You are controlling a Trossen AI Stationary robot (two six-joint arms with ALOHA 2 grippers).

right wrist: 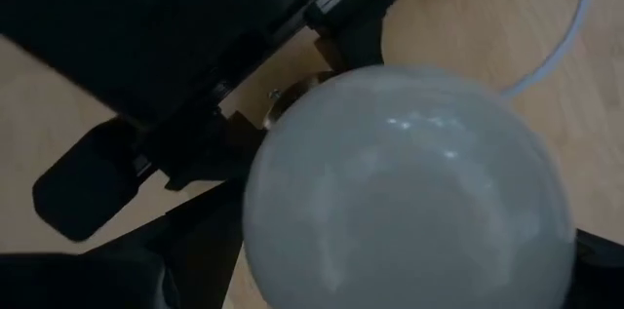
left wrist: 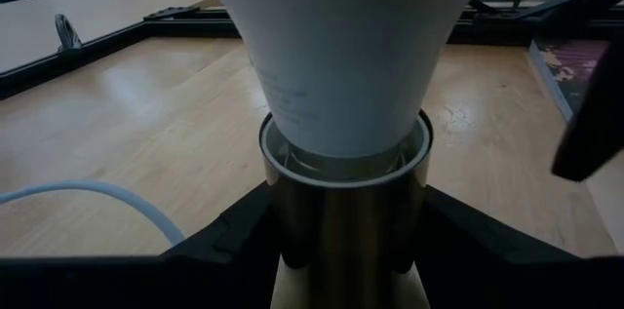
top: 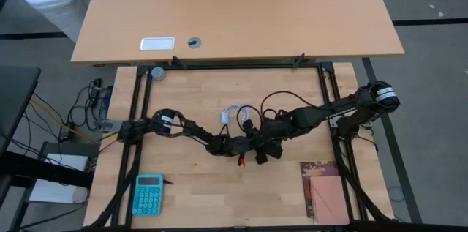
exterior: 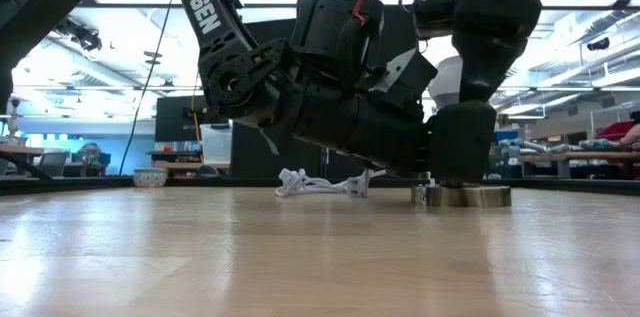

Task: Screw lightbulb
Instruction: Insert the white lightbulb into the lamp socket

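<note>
The lightbulb (left wrist: pixel 343 51) sits base-down in the brass socket (left wrist: pixel 343 212) at mid-surface. The left end effector (left wrist: pixel 343 251) is clamped on the socket; the right end effector (right wrist: pixel 409 280) straddles the globe, fingers wide, though whether they grip it I cannot tell. Turning should stay square to the socket (a tilt risks cross-threading). The socket holds only the bulb's base.

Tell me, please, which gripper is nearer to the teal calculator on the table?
The left gripper is nearer. It sits at the table's middle, up and right of the calculator. The right gripper lies just beyond it, farther right, over the lightbulb.
</note>
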